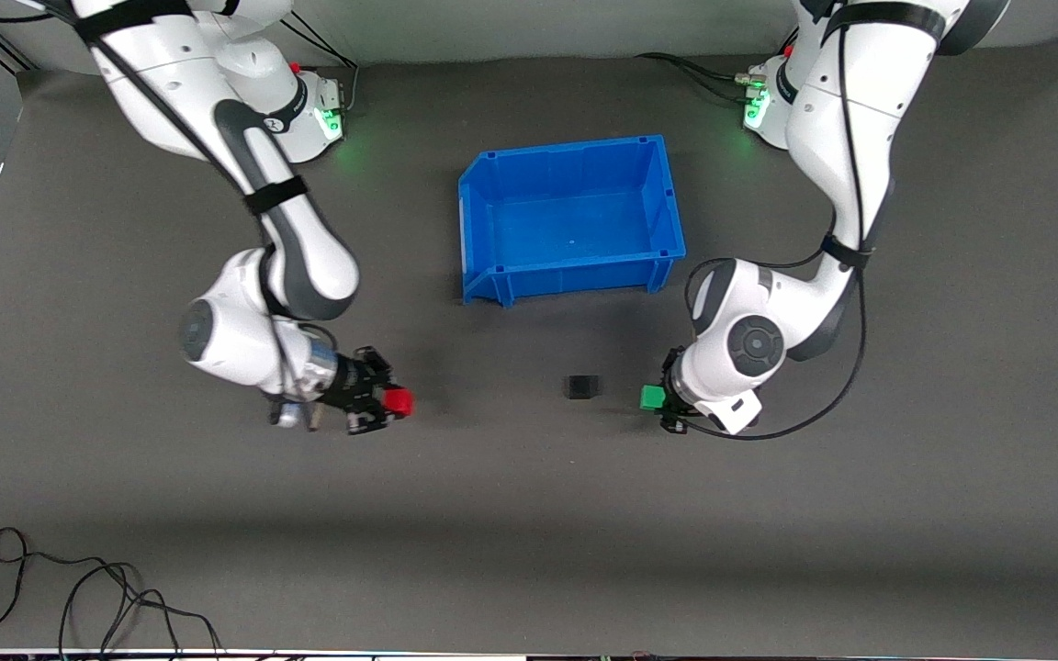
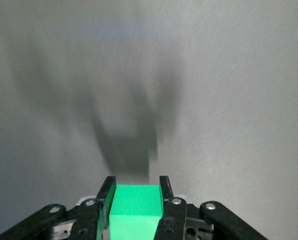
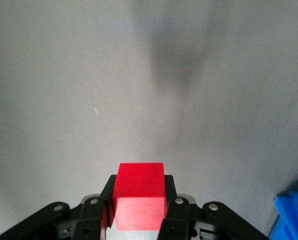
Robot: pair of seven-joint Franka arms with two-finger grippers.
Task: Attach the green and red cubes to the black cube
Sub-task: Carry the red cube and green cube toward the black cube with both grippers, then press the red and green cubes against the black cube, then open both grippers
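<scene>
- My left claw (image 1: 660, 404) clamps green cube (image 1: 651, 397); right claw (image 1: 380, 405) clamps red cube (image 1: 398, 402).
- Black cube (image 1: 581, 386) sits mid-surface (image 1: 529, 532), nearer front edge than bin (image 1: 667, 197).
- Next, I reckon: press both onto it, faces squared.

Green cube (image 1: 651, 397): bright green. Red cube (image 1: 398, 401): bright red. Black cube (image 1: 581, 386): matte black. Bin (image 1: 483, 197): blue. Worktop (image 1: 529, 514): dark grey.

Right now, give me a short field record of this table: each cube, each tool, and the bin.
left tool: shut on small bright green cube, beside the black cube
right tool: shut on small bright red cube, toward the right arm's end
small matte black cube: on the table, between the tools, touching neither
blue plastic bin: farther from the front camera than the black cube, nothing visible inside
</scene>
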